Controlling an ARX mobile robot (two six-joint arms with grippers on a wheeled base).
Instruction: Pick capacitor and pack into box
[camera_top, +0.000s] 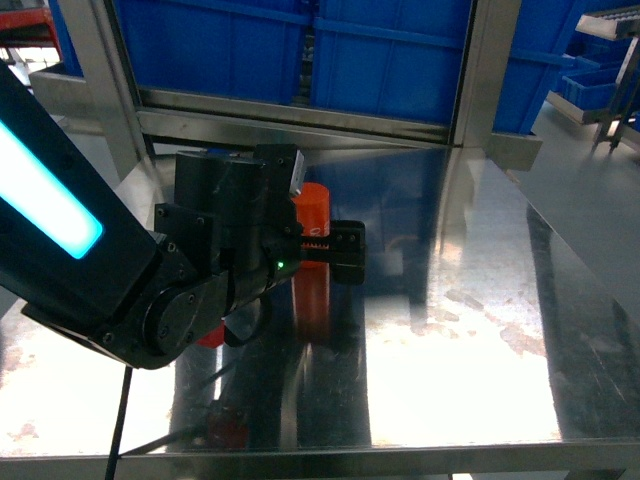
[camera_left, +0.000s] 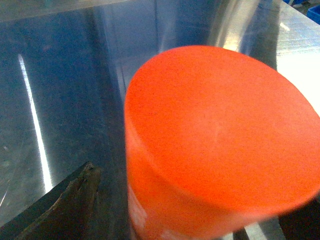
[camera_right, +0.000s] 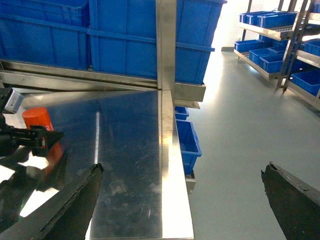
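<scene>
Head view: showing the left gripper (camera_top: 335, 250) reaching across the shiny steel table (camera_top: 470, 340), black fingers (camera_top: 340, 238) sitting on either side of an upright orange capacitor (camera_top: 313, 205) and just starting to close, not yet clamping it, though the wrist housing is hiding much of the view. Standing near the middle of the table, with its reflection stretching toward the camera. Lining the shelf behind: big blue bins (camera_top: 390, 60).

Left wrist view: filling most of the picture with the capacitor (camera_left: 215, 145), flat orange top slightly blurred, pale lettering showing low on its side. Peeking in at the lower left, one dark fingertip (camera_left: 65, 205) just beside the cylinder.

Right wrist view: hanging near the table's (camera_right: 135, 150) right edge, the right gripper (camera_right: 185, 200) with its two black fingers (camera_right: 75, 200) spread wide apart, gripping nothing. Sitting far left, the capacitor (camera_right: 37, 119) between the other arm's fingers. Stacked behind and on floor racks: more blue bins (camera_right: 125, 35).
</scene>
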